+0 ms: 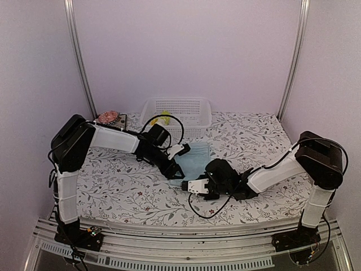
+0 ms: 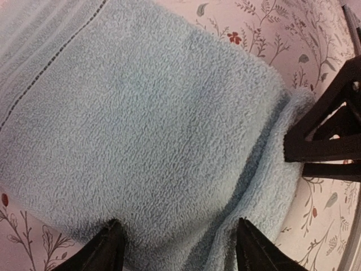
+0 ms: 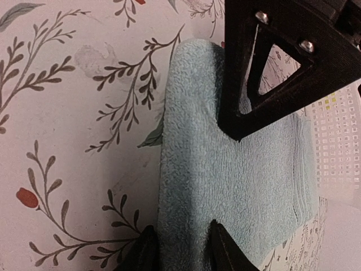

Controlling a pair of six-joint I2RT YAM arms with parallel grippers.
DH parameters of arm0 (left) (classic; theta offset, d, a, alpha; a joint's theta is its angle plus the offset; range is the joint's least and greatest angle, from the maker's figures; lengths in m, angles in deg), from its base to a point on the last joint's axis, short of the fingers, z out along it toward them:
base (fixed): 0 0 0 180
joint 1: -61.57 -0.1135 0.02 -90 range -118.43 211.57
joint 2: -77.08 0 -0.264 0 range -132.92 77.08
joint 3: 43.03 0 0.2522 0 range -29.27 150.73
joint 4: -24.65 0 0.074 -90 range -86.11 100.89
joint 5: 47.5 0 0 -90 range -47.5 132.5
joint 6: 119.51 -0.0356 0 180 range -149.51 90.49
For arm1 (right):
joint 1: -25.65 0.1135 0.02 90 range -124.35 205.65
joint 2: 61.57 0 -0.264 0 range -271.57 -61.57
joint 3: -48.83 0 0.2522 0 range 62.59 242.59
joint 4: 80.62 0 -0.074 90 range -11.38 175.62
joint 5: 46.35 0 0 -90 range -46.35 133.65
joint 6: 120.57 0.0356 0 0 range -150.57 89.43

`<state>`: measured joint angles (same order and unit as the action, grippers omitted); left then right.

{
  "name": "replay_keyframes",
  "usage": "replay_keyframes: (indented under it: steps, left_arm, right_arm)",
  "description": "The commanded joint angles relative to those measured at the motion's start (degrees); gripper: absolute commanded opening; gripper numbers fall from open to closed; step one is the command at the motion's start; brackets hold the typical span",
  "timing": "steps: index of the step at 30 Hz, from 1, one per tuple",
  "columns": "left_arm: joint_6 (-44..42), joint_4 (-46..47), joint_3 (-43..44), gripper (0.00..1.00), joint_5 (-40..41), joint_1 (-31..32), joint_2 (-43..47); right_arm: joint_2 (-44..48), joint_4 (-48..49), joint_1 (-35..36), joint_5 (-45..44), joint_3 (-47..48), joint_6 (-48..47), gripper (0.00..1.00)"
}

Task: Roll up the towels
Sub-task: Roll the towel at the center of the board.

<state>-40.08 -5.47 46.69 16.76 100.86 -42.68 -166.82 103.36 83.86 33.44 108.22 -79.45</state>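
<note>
— Where's the blue towel (image 2: 146, 124)?
— On the tabletop (image 1: 113, 180), between the arms. The right gripper (image 3: 181, 240) pinches its folded edge, jaws narrow. The left gripper (image 2: 180, 248) hovers over it, jaws wide.
— Risk?
— Probably a shallow pinch: the fold may slip out mid-roll, or the unpinned towel may drag.

a pale blue terry towel (image 1: 198, 157) lies near the middle of the white floral-printed tablecloth (image 1: 113, 180). the left gripper (image 1: 176, 171) is at its left edge and the right gripper (image 1: 187, 184) at its near edge. just behind the towel stands a white perforated plastic basket (image 1: 186, 106) holding a bright yellow-green cloth (image 1: 164, 119). a round pinkish object (image 1: 108, 117) sits at the back left.
</note>
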Motion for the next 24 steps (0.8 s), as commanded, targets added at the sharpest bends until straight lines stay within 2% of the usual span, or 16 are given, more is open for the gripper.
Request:
replay_keyframes:
  steps: [1,3,8,11,17,24]
  left_arm:
    - [1.6,-7.2,-3.5,0.69,3.0,-1.2,-3.4]
    - [1.8,-7.0,-4.1,0.69,3.3,-1.1,-2.8]
    - [2.5,-5.5,-5.1,0.7,4.8,-1.3,-0.4]
    - [2.6,-3.9,-5.7,0.73,6.8,-1.4,2.5]
    - [1.1,3.4,-10.9,0.96,11.5,-1.7,13.7]
    - [-5.4,18.2,-24.8,0.97,12.0,-1.3,26.9]
  right_arm:
    - [-2.8,-3.0,0.4,-2.7,0.4,3.2,0.32]
    - [-3.0,-3.7,0.4,-2.4,0.7,4.4,0.28]
    - [-3.2,-7.8,0.3,0.0,2.3,5.9,0.1]
    - [-2.9,-10.2,0.3,1.6,3.1,7.2,0.05]
    - [-0.9,-16.8,-0.8,10.8,5.6,10.8,0.04]
    - [-0.8,-26.5,-3.6,20.3,9.7,15.1,0.04]
